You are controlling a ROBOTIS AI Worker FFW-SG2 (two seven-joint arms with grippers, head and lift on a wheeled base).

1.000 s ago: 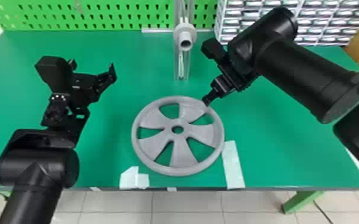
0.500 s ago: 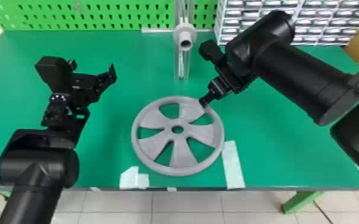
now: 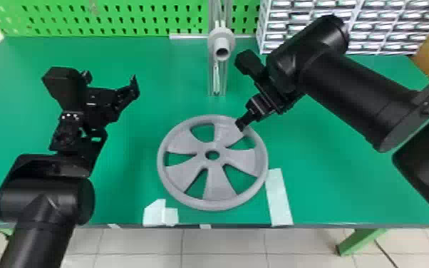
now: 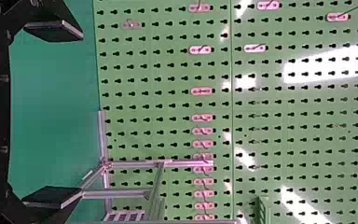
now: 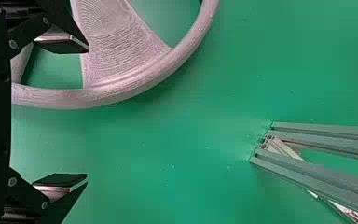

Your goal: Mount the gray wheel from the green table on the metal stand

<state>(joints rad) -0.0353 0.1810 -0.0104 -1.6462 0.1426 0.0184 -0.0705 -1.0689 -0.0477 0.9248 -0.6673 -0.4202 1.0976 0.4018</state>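
Right gripper [image 5: 87,113]: fingers spread, empty, tips at the wheel's far right edge; it is the nearer hand, and probably the one to grasp.
Rim [image 5: 135,86]: runs into the space between those fingers as the wrist view shows it, one finger over the wheel's inside, the other outside; contact cannot be told.
Gray wheel [image 3: 219,183]: flat on the green table [image 3: 331,185], reaching from the hand toward the robot and to the left.
Hub [image 3: 211,163]: nearer the robot than the hand and a little left; its axis points up.
Metal stand [image 5: 317,173]: beyond the hand, slightly left, upright.
Peg [image 3: 221,42]: on the stand, facing the robot, so the wheel would need tipping up on edge to meet it.
Left gripper [image 4: 82,114]: spread, empty, well left of the right hand, apart from the wheel.
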